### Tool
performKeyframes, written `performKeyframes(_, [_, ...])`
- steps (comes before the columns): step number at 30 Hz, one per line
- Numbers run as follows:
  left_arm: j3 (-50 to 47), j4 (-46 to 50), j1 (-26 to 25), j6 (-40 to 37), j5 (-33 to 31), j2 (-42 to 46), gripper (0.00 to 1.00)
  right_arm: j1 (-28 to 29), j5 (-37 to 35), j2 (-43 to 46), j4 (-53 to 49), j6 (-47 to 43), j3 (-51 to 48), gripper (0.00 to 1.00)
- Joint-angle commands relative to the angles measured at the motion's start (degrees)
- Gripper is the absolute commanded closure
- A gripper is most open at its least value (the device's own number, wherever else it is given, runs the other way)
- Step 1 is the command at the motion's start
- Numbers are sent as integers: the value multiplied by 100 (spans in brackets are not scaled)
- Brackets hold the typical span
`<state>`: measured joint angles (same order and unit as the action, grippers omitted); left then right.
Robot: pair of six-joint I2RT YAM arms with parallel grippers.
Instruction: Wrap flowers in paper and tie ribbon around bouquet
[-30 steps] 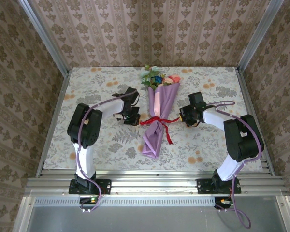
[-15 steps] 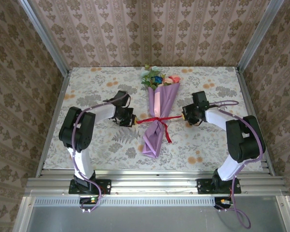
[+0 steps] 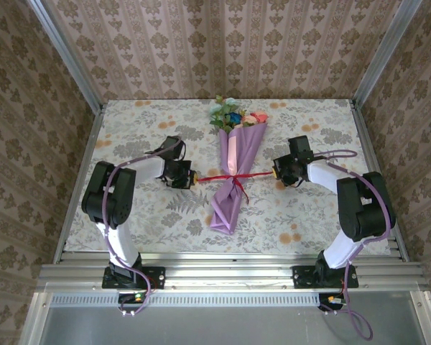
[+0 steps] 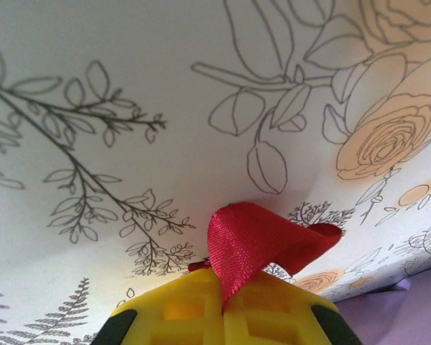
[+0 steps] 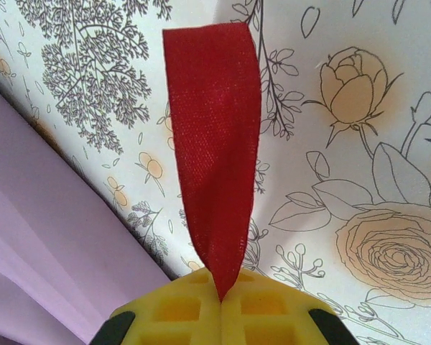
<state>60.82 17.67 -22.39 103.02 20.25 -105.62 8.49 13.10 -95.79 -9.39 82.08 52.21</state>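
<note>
The flowers (image 3: 233,116) are already wrapped in the lilac paper (image 3: 238,152) — the bouquet (image 3: 228,205) lies mid-tabletop (image 3: 129,133). The red ribbon (image 3: 233,176) is drawn taut around its waist, one end pinched in the left tool (image 3: 187,177), the other in the right tool (image 3: 277,172) — the knot looks tied.

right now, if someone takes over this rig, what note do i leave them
Left gripper: shut on one end of the red ribbon.
Right gripper: shut on the other end.
Bouquet: lying mid-table on the floral tablecloth, flowers pointing away from the arms. The ribbon is stretched straight across its waist between the two grippers.
Done: flowers wrapped in lilac paper; ribbon around it, apparently knotted.
Left: probably check the knot holds, then open both and back off.
</note>
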Motion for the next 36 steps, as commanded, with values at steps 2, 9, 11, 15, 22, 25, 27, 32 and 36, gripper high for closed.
performKeyframes(2, [-238, 345, 277, -107, -602, 119, 100, -231, -370, 14, -130, -147, -97, 100])
performKeyframes(9, [-398, 337, 367, -142, -588, 224, 100, -452, -361, 100, -186, -249, -185, 100])
performKeyframes(11, [-447, 266, 368, -141, -541, 226, 100, -480, -344, 118, -187, -281, -185, 100])
performKeyframes(15, [-450, 219, 343, -184, -478, 231, 100, -480, -319, 146, -186, -274, -170, 100])
performKeyframes(22, [-94, 144, 268, -627, -330, 270, 88, -426, -134, 83, -318, -435, 70, 100])
performKeyframes(25, [361, 709, 193, -989, -366, 407, 37, -302, -327, 182, -1153, -654, 492, 58])
performKeyframes(27, [646, 1023, 166, -1342, -535, 619, 6, -252, -604, 419, -1634, -778, 651, 23])
performKeyframes(32, [969, 1108, 179, -2251, -822, 1295, 0, -273, -1140, 1032, -2507, -1404, 1039, 0])
performKeyframes(36, [629, 168, 324, -3363, -716, 2062, 0, -399, -1499, 1725, -2625, -2221, 1165, 0])
